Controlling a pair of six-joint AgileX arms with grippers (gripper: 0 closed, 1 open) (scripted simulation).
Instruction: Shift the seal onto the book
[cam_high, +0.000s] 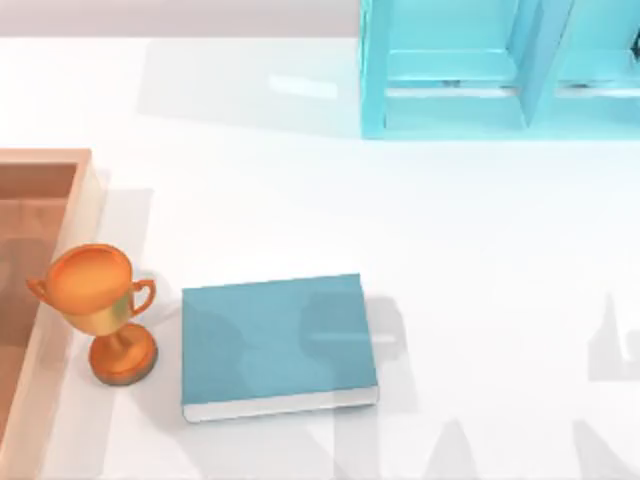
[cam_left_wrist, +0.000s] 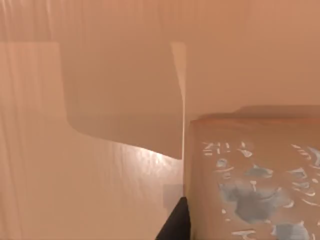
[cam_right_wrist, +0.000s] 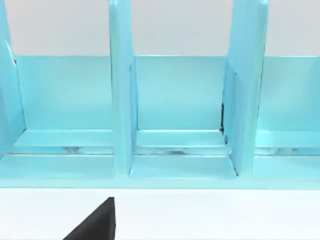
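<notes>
The teal-blue book (cam_high: 278, 345) lies flat on the white table, front and left of centre, with its white page edge toward the front. In the left wrist view a tan-brown block with pale bluish marks on its face, the seal (cam_left_wrist: 252, 185), stands very close against a tan wooden surface. A dark part of my left gripper (cam_left_wrist: 175, 224) shows right beside the seal's edge; whether it touches the seal I cannot tell. A dark part of my right gripper (cam_right_wrist: 95, 222) hangs over the white table, facing the cyan shelf.
A shiny orange trophy (cam_high: 102, 310) stands just left of the book. A wooden tray (cam_high: 40, 200) runs along the table's left edge. A light cyan shelf unit (cam_high: 500, 70) with open compartments stands at the back right. Arm shadows fall across the front.
</notes>
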